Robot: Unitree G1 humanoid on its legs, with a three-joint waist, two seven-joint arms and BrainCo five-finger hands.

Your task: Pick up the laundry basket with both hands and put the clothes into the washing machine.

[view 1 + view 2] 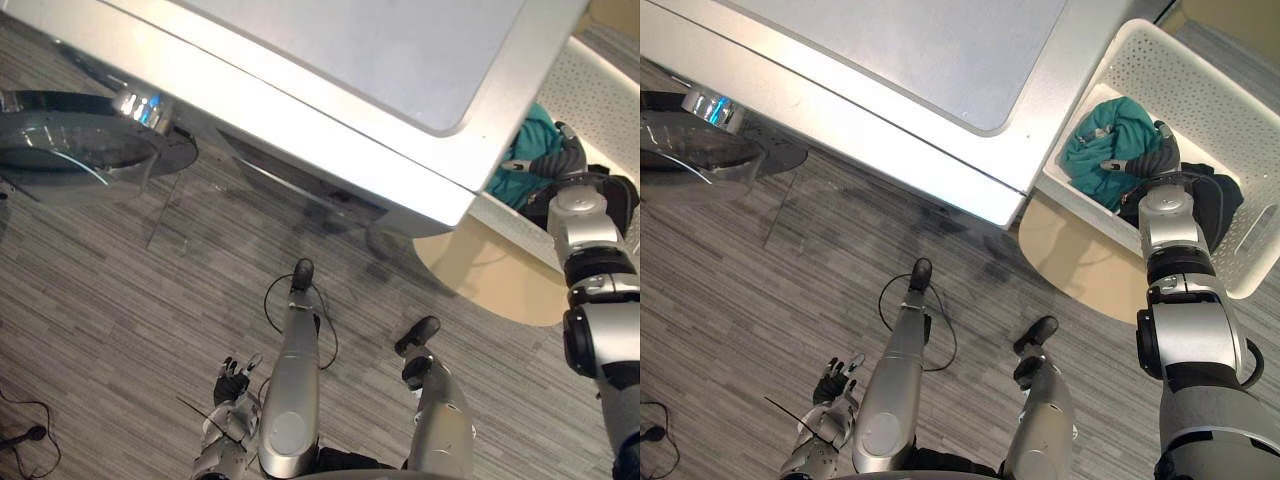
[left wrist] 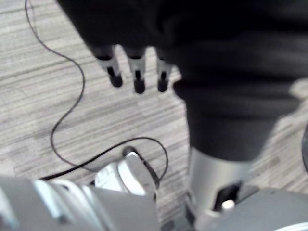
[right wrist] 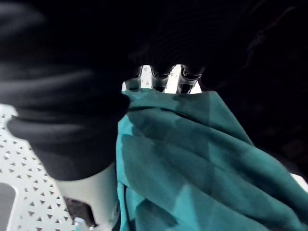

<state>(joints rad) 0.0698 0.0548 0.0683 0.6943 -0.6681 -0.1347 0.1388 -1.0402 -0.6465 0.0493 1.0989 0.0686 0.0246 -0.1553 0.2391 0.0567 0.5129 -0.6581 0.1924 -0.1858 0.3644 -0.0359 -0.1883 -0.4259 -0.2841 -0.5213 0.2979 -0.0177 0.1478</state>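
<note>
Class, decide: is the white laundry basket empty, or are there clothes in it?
Not empty. A teal garment lies bunched inside the basket, and the right hand reaches down onto that cloth.

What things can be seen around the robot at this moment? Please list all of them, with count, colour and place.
washing machine: one, white with a grey top, in front of the robot
machine door: one, glass with a shiny ring, swung open at the left
laundry basket: one, white, perforated, at the right beside the machine
teal garment: one, teal, in the basket
dark garment: one, black, in the basket beside the teal one
round base: one, beige, under the basket
floor: grey, striped
left robot hand: one, fingers straight, low at the robot's left side
right robot hand: one, in the basket at the teal garment
</note>
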